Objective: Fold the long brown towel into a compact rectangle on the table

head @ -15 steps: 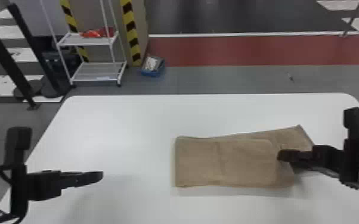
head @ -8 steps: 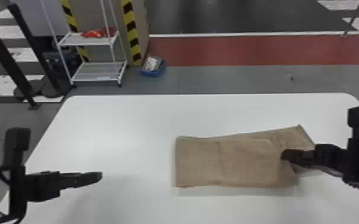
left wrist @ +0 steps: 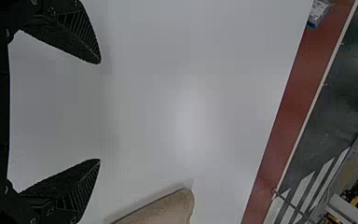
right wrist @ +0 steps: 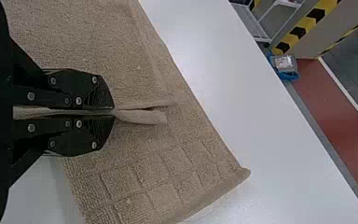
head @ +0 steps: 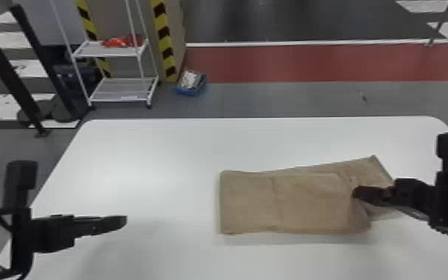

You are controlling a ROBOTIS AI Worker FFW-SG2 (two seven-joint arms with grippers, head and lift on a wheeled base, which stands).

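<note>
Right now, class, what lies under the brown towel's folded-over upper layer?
A lower towel layer, sticking out past the upper layer at the right, with a grid-patterned band. The rest, whether flat or creased, is covered and cannot be seen.

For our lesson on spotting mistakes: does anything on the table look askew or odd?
Yes. The brown towel is unevenly folded: its lower layer juts out at an angle beyond the top one, near the right hand, so the edges don't line up.
</note>
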